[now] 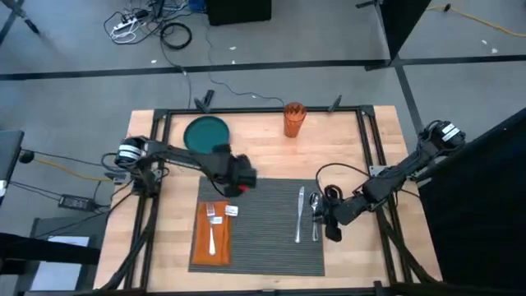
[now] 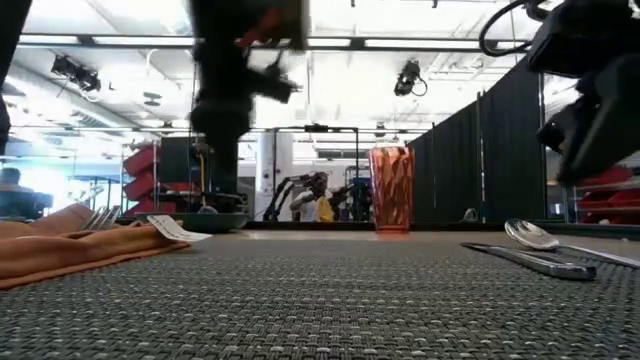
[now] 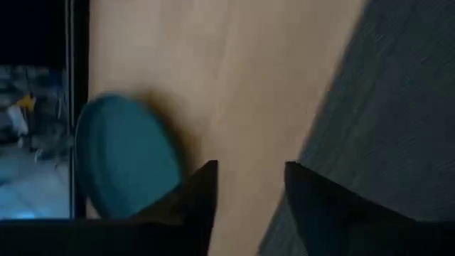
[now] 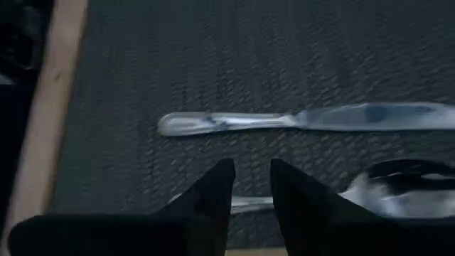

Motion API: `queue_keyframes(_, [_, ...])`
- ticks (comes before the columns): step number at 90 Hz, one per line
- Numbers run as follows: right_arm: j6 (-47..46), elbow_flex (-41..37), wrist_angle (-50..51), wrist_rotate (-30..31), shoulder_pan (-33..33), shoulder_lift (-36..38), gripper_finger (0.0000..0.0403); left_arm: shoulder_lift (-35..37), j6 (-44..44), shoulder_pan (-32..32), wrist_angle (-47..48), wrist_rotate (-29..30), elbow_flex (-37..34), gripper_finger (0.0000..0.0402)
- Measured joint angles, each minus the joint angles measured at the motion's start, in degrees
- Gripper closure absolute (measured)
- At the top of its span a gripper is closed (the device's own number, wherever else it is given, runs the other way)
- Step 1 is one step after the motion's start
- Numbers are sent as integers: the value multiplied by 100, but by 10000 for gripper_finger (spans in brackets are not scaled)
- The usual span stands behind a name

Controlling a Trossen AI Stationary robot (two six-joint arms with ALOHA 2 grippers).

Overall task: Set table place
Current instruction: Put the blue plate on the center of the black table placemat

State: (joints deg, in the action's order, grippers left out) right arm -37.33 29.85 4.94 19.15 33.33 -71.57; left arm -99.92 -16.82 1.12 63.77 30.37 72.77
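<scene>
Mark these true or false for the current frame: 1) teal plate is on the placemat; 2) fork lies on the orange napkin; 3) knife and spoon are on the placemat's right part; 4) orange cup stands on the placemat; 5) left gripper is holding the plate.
1) False. The teal plate sits on bare table beyond the placemat.
2) True. The fork lies on the orange napkin.
3) True. The knife and spoon lie side by side on its right part, by the right gripper.
4) False. The orange cup stands on the table near the far edge.
5) False. The left gripper is open, holds nothing, and is over the placemat's far left corner.
</scene>
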Motion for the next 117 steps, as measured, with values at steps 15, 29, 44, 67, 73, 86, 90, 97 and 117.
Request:
queue_keyframes(15, [12, 0, -23, 365, -75, -91, 328, 745, 517, -807, -744, -46, -1185, 190])
queue_keyframes(29, [-8, 2, -45, 505, -135, -232, 328, 1089, 1378, -1458, -1701, -332, -1912, 188])
queue_keyframes(44, [-241, 0, -65, 540, -173, -408, 328, 1036, 2152, -1891, -2410, -562, -2261, 189])
queue_keyframes(67, [-652, 0, -105, 519, -158, -855, 328, 1029, 2535, -2325, -2966, -1317, -2616, 189])
queue_keyframes(73, [-684, 0, -133, 502, -158, -953, 328, 1029, 2650, -2341, -3040, -1526, -2721, 190])
queue_keyframes(86, [-724, 0, -166, 488, -158, -999, 328, 1049, 2749, -2352, -3352, -1107, -2935, 191])
queue_keyframes(90, [-722, 0, -156, 527, -158, -985, 328, 1051, 2765, -2357, -3428, -1073, -2970, 194])
queue_keyframes(97, [-718, 0, -237, 543, -160, -982, 328, 1046, 2850, -2356, -3471, -1071, -2977, 215])
queue_keyframes(117, [-749, 0, -233, 547, -145, -982, 328, 1019, 2860, -2366, -3444, -801, -2998, 381])
